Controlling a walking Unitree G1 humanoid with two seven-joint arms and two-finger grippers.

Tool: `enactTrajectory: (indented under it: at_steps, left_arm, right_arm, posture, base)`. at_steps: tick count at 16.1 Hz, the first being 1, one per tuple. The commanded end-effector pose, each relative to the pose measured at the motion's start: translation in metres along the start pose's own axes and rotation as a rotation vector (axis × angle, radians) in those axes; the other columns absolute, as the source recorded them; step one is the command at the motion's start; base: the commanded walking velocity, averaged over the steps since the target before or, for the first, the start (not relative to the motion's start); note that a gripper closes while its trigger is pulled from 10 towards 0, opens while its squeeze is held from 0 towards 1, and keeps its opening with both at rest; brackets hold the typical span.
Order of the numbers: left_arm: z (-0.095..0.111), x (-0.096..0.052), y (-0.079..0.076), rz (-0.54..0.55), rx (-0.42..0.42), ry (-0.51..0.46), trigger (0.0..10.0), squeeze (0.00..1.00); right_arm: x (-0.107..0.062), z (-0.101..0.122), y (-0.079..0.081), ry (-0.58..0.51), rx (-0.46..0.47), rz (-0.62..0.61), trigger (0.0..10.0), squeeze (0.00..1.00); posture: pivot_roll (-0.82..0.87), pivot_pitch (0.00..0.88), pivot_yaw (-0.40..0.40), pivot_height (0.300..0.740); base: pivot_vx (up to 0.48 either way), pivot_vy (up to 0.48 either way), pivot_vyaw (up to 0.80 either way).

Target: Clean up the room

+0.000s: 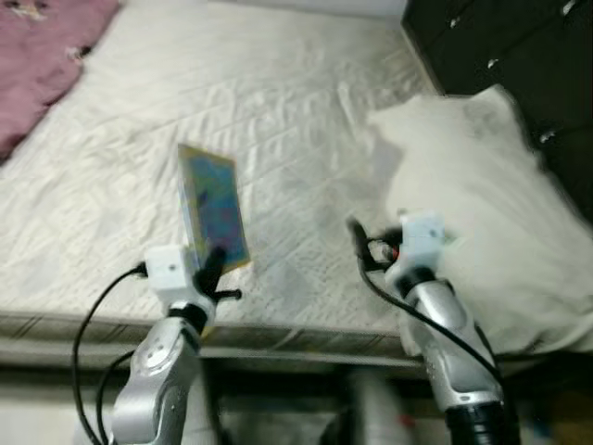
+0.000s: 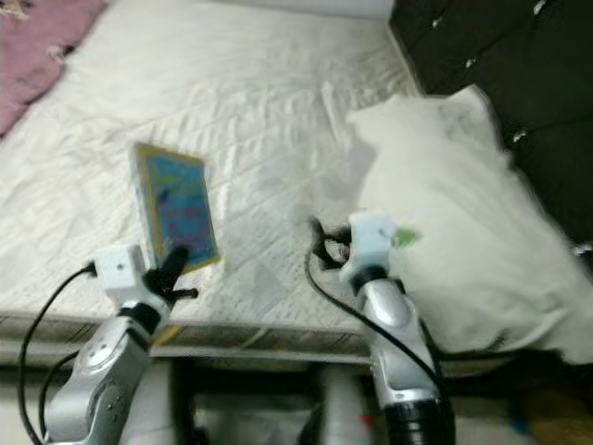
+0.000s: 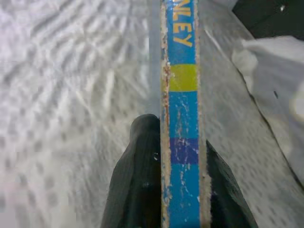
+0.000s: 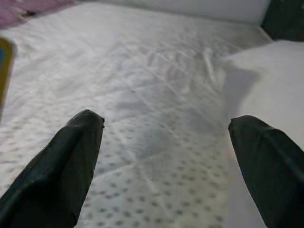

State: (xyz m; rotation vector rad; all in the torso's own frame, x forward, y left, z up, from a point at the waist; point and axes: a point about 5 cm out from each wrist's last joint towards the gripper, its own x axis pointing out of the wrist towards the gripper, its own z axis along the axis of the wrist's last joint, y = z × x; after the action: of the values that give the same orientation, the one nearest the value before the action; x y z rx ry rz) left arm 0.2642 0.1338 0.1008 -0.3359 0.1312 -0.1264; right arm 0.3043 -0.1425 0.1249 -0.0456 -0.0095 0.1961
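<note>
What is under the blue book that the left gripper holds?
Under the blue book, held in the left gripper, is the white mattress. The part of the mattress directly behind the book is bare.

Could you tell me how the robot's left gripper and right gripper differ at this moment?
The left gripper is shut on a blue book, pinching its worn edge; the right gripper is open and holds nothing. The left gripper holds the book upright above the bed, while the right gripper points at bare mattress beside the white pillow. Both are raised over the near edge of the bed.
</note>
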Motion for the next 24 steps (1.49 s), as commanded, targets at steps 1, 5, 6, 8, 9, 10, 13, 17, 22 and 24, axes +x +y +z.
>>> enactTrajectory:
  at_steps: [1, 5, 6, 8, 9, 10, 13, 17, 22, 24]
  left_arm:
    - [0.005, 0.003, -0.018, -0.072, 0.006, -0.022, 10.0, 0.0]
    - [-0.006, 0.007, -0.014, -0.043, -0.005, 0.061, 10.0, 0.0]
    - [-0.01, 0.009, -0.013, -0.038, -0.015, 0.091, 10.0, 0.0]
    - [-0.008, 0.013, -0.015, -0.058, -0.028, 0.075, 10.0, 0.0]
    - [-0.007, 0.014, -0.015, -0.058, -0.029, 0.073, 10.0, 0.0]
    - [-0.006, 0.015, -0.016, -0.063, -0.031, 0.071, 10.0, 0.0]
    - [-0.007, 0.016, -0.017, -0.073, -0.037, 0.077, 10.0, 0.0]
    - [0.0, 0.027, -0.021, -0.114, -0.075, 0.053, 10.0, 0.0]
    - [0.0, 0.069, -0.046, -0.17, -0.242, 0.143, 10.0, 0.0]
    - [-0.01, 0.077, -0.062, -0.225, -0.322, 0.239, 10.0, 0.0]
  right_arm:
    - [-0.011, -0.016, -0.017, 0.066, -0.001, -0.061, 10.0, 0.0]
    - [-0.011, -0.016, -0.017, 0.065, -0.005, -0.062, 10.0, 0.0]
    - [-0.011, -0.016, -0.017, 0.065, -0.006, -0.061, 10.0, 0.0]
    - [-0.011, -0.015, -0.019, 0.062, -0.01, -0.061, 10.0, 0.0]
    - [-0.011, -0.015, -0.02, 0.061, -0.012, -0.063, 10.0, 0.0]
    - [-0.012, -0.015, -0.022, 0.063, -0.016, -0.067, 10.0, 0.0]
    - [-0.013, -0.015, -0.021, 0.063, -0.015, -0.066, 10.0, 0.0]
    - [-0.014, -0.013, -0.021, 0.058, -0.015, -0.062, 10.0, 0.0]
    - [-0.023, -0.009, -0.036, 0.063, -0.065, -0.09, 10.0, 0.0]
    - [-0.026, -0.006, -0.039, 0.061, -0.088, -0.088, 10.0, 0.0]
  posture:
    - [-0.08, 0.115, -0.065, 0.532]
    - [-0.08, 0.109, -0.063, 0.532]
    - [-0.08, 0.109, -0.063, 0.532]
    - [-0.09, 0.105, -0.066, 0.532]
    - [-0.09, 0.104, -0.066, 0.532]
    - [-0.1, 0.104, -0.065, 0.532]
    - [-0.1, 0.104, -0.066, 0.532]
    - [-0.12, 0.104, -0.073, 0.509]
    - [-0.19, 0.107, -0.089, 0.509]
    - [-0.22, 0.105, -0.093, 0.509]
  base:
    - [0.0, 0.0, 0.0]
    - [0.0, 0.0, 0.0]
    - [0.0, 0.0, 0.0]
    - [0.0, 0.0, 0.0]
    - [0.0, 0.0, 0.0]
    - [0.0, 0.0, 0.0]
    - [0.0, 0.0, 0.0]
    - [0.0, 0.0, 0.0]
    - [0.0, 0.0, 0.0]
    - [0.0, 0.0, 0.0]
